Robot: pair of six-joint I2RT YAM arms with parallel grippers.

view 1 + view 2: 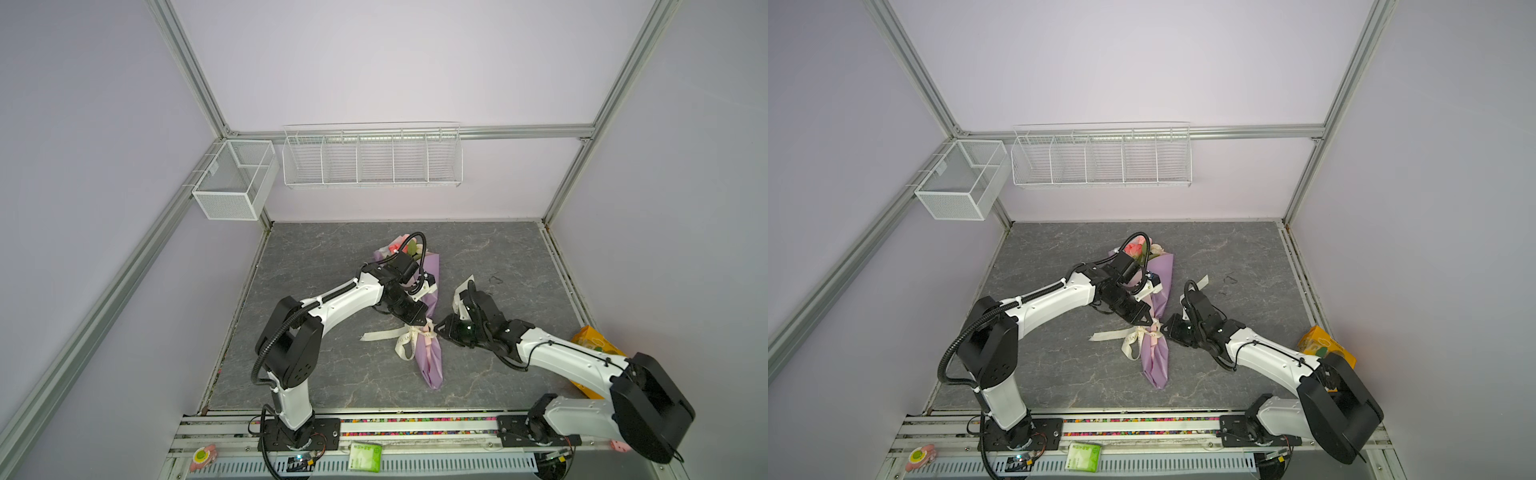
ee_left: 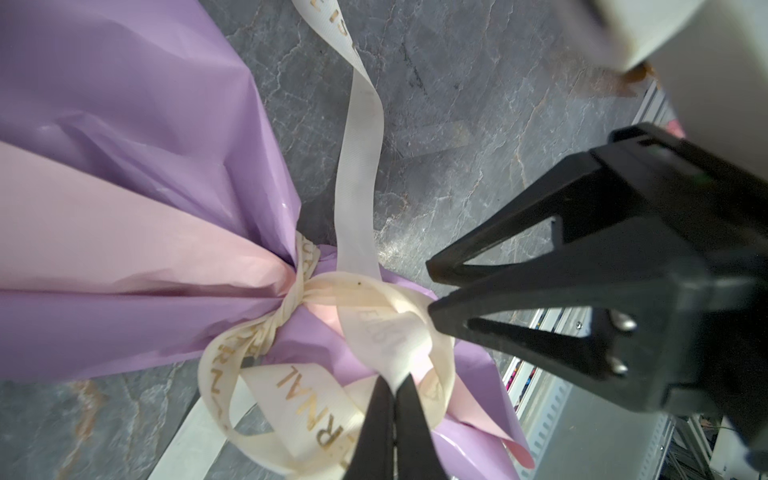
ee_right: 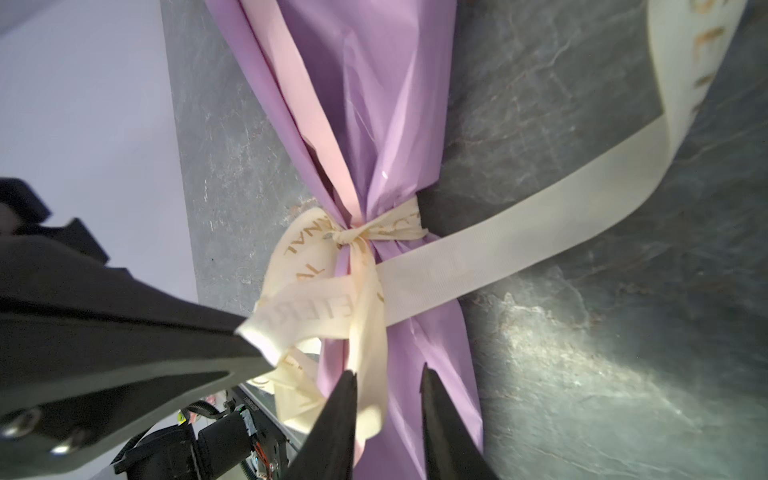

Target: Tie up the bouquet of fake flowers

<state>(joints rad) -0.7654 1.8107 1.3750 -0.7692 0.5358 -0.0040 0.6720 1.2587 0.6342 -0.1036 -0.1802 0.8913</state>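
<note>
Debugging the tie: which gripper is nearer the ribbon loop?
Left. The left gripper is shut on the ribbon loop, beside the knot. The right gripper is open just beside the loop, gripping nothing.

In both top views the left arm (image 1: 349, 297) crosses the bouquet of fake flowers (image 1: 1136, 248) at frame centre and hides most of the blooms; only a few pink and cream heads show above it. The stems are out of sight inside the lilac paper (image 1: 430, 365). Gold lettering on the ribbon (image 1: 376, 335) is too small to read there, and in the wrist views folds leave only fragments legible. At the right of the frame the right arm (image 1: 561, 357) covers part of an orange packet (image 1: 590, 338). A small dark squiggle (image 1: 494, 279) right of centre is too small to identify. The left gripper (image 2: 395, 382) and right gripper (image 3: 388, 374) are each cut off by the edge of their own wrist view, with only the finger ends showing.
</note>
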